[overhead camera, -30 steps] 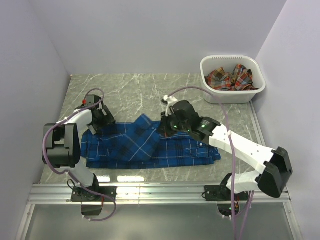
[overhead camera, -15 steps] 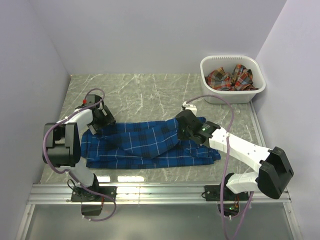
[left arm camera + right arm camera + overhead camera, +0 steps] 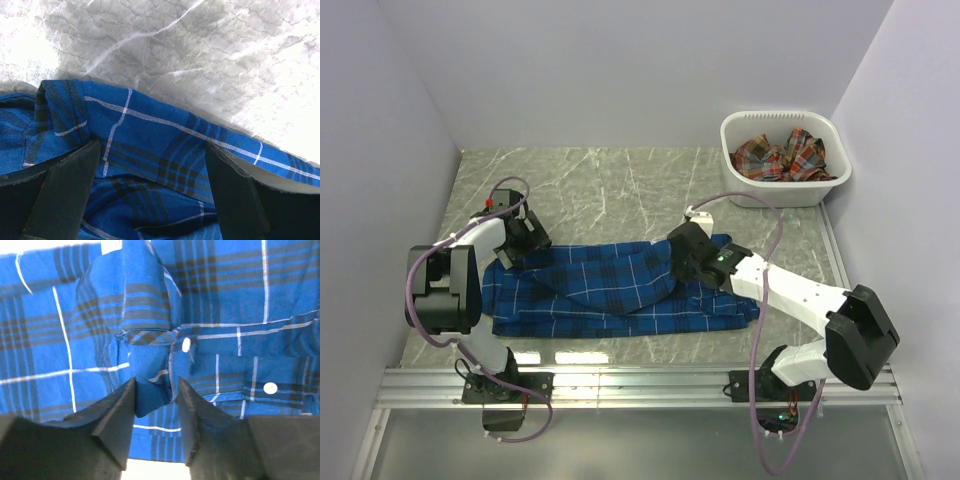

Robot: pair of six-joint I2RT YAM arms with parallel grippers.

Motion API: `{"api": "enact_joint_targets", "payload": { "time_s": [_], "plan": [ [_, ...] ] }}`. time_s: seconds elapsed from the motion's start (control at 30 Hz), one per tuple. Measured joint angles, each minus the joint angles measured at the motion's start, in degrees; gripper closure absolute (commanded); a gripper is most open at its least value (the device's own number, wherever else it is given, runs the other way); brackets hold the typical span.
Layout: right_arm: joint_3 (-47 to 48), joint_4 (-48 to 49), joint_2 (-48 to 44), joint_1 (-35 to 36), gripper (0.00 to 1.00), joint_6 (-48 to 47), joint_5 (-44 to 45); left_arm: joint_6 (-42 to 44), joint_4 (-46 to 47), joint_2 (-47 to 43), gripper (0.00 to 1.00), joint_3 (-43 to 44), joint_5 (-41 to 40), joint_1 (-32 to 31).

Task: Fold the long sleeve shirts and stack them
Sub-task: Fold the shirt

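Near the front edge, blue shirt (image 3: pixel 620 290) lies bunched, raised fold still at the right gripper.
Right gripper (image 3: pixel 682 255) has swung right, fingers (image 3: pixel 112 415) slightly apart round a cloth pinch, grip unclear; left gripper (image 3: pixel 517 243) stays spread wide over the left hem; red-orange shirt (image 3: pixel 780 155) far right in the basket (image 3: pixel 785 192).

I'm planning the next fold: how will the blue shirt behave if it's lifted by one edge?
Probably floppy: the blue shirt lies in soft wrinkles and folds on the table, so it should drape and sag. It is likely light, since the cloth looks thin. If pushed, it would probably bunch rather than slide, as the creases near the button suggest.
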Motion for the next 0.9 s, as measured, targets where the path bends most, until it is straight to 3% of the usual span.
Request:
{"api": "enact_joint_targets", "payload": {
  "time_s": [0.1,0.2,0.47,0.8,0.9],
  "plan": [
    [-1.68,1.42,-0.57,-0.2,0.38,-1.01,-2.75,0.02,0.02,-0.11,0.07,0.0,0.09,0.0],
    [-2.95,2.19,-2.4,-2.86,0.41,-1.29,-5.77,0.02,0.0,-0.37,0.07,-0.07,0.15,0.02],
    [-12.52,11.5,-8.63,-22.27,0.47,2.34,-19.61,0.04,-0.11,-1.29,0.08,-0.24,0.22,0.02],
    [-13.77,18.84,-6.01,-23.74,0.49,3.56,-29.42,0.04,-0.13,-1.68,0.08,-0.24,0.44,0.02],
    [-13.77,20.39,-5.11,-23.74,0.55,2.73,-30.69,0.07,-0.15,-1.79,0.08,-0.24,0.81,0.02]
  ]
}}
